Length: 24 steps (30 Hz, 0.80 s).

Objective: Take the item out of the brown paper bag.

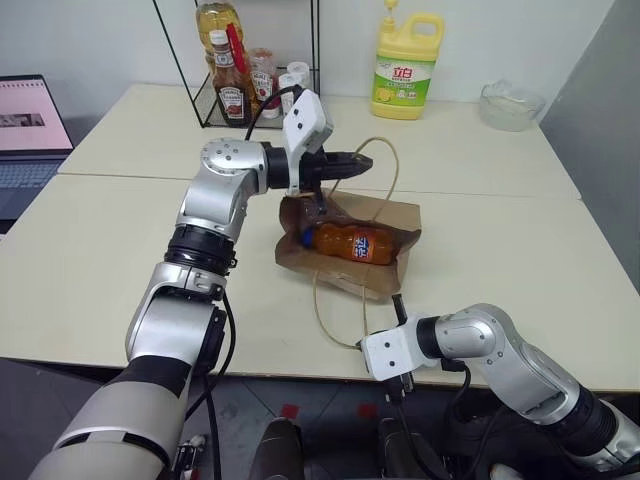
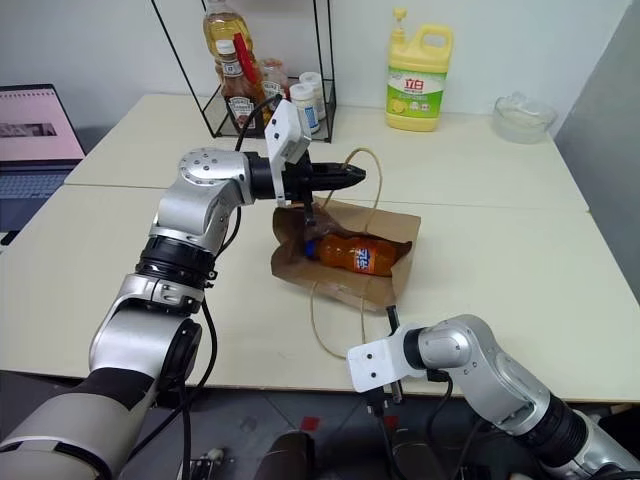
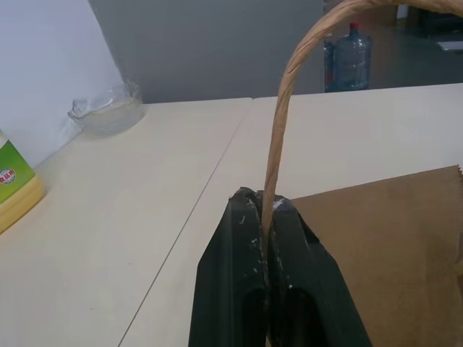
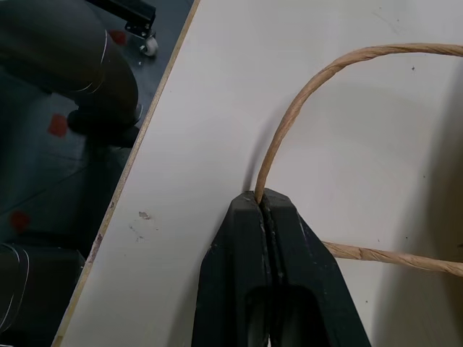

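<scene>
Tan handle (image 1: 338, 325) of the bag (image 1: 398, 262) is pinched in our right end effector (image 1: 398, 303), clamped at the worktop's (image 1: 120, 290) near edge. Beyond it the bag lies on its side mid-worktop, the bottle (image 1: 350, 242) resting in its open mouth. Our left end effector (image 1: 366, 159) hangs above the bag, clamped on the far handle (image 1: 392, 175). Bare worktop spreads both sides; a rack (image 1: 255, 60), jug (image 1: 406, 65) and bowl (image 1: 510, 105) line the far edge.

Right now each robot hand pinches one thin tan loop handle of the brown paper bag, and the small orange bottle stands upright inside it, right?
Not quite: the small orange bottle lies on its side in the bag's open mouth, as the left eye view shows. The rest holds.
</scene>
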### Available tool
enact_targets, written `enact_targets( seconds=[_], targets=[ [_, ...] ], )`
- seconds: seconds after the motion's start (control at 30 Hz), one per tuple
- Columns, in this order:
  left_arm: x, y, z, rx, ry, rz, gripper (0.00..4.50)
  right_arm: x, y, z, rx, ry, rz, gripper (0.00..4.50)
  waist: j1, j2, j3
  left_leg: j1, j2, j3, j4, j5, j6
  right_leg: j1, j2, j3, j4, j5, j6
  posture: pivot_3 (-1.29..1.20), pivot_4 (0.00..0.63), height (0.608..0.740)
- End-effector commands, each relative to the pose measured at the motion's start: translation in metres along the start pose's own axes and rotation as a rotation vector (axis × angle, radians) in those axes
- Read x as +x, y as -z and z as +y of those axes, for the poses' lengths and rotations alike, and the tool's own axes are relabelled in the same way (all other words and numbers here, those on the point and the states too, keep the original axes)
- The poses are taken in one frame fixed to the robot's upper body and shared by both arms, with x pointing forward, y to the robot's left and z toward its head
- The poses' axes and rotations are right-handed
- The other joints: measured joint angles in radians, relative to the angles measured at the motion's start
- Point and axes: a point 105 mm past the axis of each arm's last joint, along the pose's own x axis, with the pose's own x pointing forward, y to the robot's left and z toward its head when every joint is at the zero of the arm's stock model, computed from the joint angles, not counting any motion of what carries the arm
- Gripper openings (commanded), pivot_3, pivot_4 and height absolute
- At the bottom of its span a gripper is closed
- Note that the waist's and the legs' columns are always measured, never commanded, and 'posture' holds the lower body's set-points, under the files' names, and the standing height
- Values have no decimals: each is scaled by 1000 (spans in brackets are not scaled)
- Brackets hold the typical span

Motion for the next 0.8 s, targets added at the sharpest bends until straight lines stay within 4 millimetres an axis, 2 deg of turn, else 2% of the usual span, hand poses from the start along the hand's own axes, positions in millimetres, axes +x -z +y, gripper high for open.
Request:
enact_targets(
  seconds=[0.03,0.27,0.3,0.37,0.47,0.6,0.7,0.8],
  targets=[
    [1,-23,4,44,-5,-50,0,-2,-4,1,-31,-9,-6,10,0,0,0,0,0,0,0,0,0,0,0,0,0,0,0,0,150,740],
    [-7,-30,-11,8,101,-86,0,-13,0,-15,-7,83,5,10,0,0,0,0,0,0,0,0,0,0,0,0,0,0,0,0,150,740],
    [-9,-29,-14,2,116,-84,0,-16,0,-17,-4,98,3,283,0,0,0,0,0,0,0,0,0,0,0,0,0,0,0,0,150,740],
    [-11,-28,-18,-6,133,-81,0,-20,0,-20,-3,118,6,523,0,0,0,0,0,0,0,0,0,0,0,0,0,0,0,0,150,740],
    [-11,-28,-23,-20,146,-82,0,-38,-5,-28,13,165,-2,1534,1,0,0,0,0,0,0,0,0,0,0,0,0,0,0,0,150,740],
    [-11,-27,-27,-32,154,-83,0,-66,-14,-36,116,210,-44,1534,1,0,0,0,0,-1,0,0,0,0,0,0,0,0,0,0,150,740],
    [-10,-25,-28,-37,156,-82,0,-92,-29,-40,270,192,-134,1534,1,0,0,0,0,-1,0,0,0,1,0,-1,0,0,0,0,150,740],
    [-9,-24,-28,-42,156,-84,0,-106,-49,-64,365,272,-263,1534,-3,0,0,0,0,-1,0,0,0,1,0,-1,0,0,0,0,150,740]
  ],
)
